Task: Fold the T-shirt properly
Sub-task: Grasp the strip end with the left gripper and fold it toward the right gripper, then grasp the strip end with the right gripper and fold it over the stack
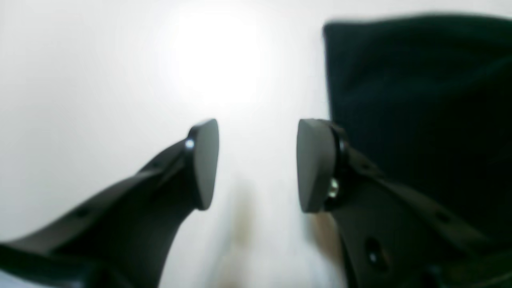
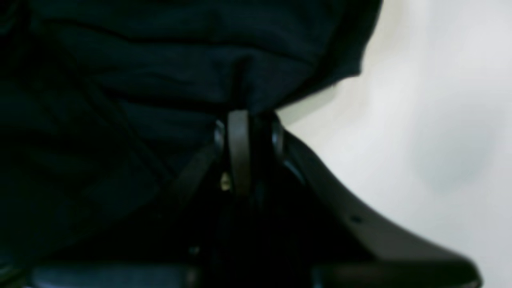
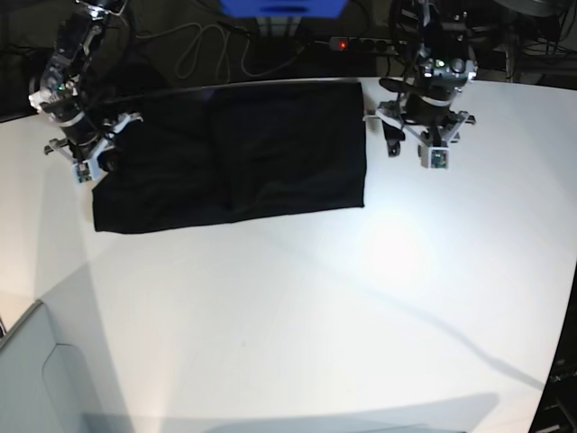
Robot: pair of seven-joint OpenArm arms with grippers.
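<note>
Your right gripper [image 2: 248, 132] pinches the T-shirt [image 3: 230, 153] edge; your left gripper [image 1: 258, 164] hangs open just beside its other end.

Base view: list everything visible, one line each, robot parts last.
T-shirt: one, black, spread flat at the table's far edge.
Table: one, white, fills most of the view.
Power strip: one, dark with a red light, behind the table.
Cables: several, pale, looped on the floor behind the table.
Blue object: one, at the top edge, cut off.
Right end effector: one, black, shut on the T-shirt at its end on the view's left.
Left end effector: one, black, open over bare table beside the shirt's other end.
</note>
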